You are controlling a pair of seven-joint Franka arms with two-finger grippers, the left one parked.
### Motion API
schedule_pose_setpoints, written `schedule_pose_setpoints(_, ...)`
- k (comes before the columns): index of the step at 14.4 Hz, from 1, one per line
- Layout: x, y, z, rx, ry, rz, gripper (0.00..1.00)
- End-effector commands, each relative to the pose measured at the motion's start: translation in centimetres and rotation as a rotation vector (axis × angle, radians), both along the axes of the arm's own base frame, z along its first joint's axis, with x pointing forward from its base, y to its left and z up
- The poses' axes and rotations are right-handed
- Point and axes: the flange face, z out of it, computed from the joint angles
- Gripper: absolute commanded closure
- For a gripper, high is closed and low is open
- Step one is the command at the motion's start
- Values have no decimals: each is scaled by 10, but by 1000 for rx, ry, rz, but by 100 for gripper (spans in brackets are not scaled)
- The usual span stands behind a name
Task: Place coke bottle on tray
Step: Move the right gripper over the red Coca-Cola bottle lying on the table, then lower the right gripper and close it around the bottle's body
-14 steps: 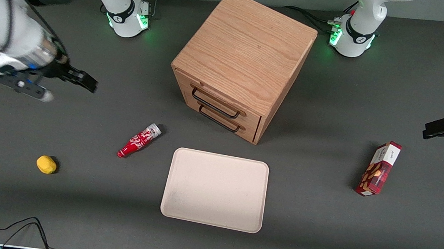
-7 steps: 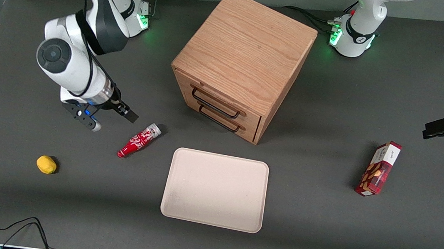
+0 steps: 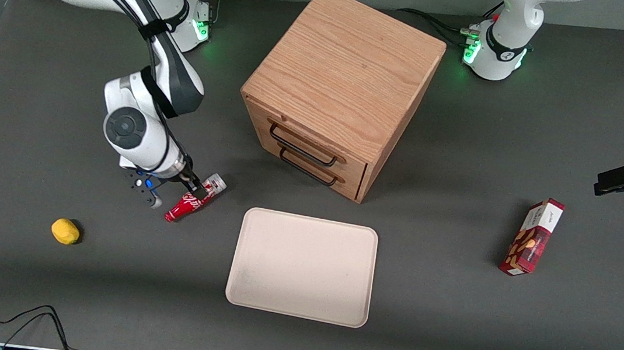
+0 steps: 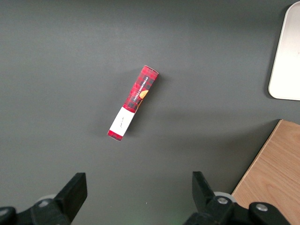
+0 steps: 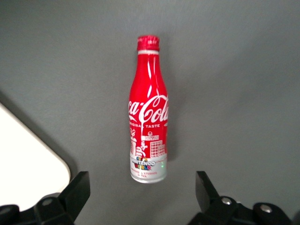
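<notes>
The coke bottle (image 3: 186, 205) lies on its side on the dark table, red with white script, its silver base toward the cabinet and its neck toward the front camera. In the right wrist view the bottle (image 5: 149, 117) lies just ahead of the open fingers, its silver base nearest them. My right gripper (image 3: 176, 193) hovers over the bottle's base end, open and empty; in the wrist view the gripper (image 5: 143, 197) has its jaws wide apart. The beige tray (image 3: 301, 266) lies flat beside the bottle, toward the parked arm's end; its corner shows in the wrist view (image 5: 28, 150).
A wooden drawer cabinet (image 3: 340, 84) stands farther from the front camera than the tray. A yellow lemon-like object (image 3: 65, 231) lies toward the working arm's end. A red snack box (image 3: 532, 236) lies toward the parked arm's end, also in the left wrist view (image 4: 132, 102).
My right arm has swung in from the table's edge and come down over the coke bottle. The bottle and tray have not moved.
</notes>
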Motion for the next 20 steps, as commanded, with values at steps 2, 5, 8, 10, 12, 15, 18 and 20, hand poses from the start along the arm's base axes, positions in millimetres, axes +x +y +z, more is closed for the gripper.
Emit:
schedule_pose_setpoints(2, 5, -3, -35, -7, 1, -61, 0)
schedule_pose_setpoints(5, -1, -15, -61, -15, -9, -56, 0)
schedule_pose_setpoints(8, -5, -28, -75, -37, -14, -46, 0)
schedule_pose_setpoints(10, -4, -32, -84, -30, -28, -50, 0)
schedule_pose_setpoints(12, -2, -35, -88, -32, -45, -43, 0)
schedule_pose_setpoints(15, -2, -35, -95, -20, -55, -43, 0)
schedule_pose_setpoints(18, -1, -34, -98, -11, -64, -43, 8)
schedule_pose_setpoints(20, -2, -33, -101, -6, -67, -43, 18)
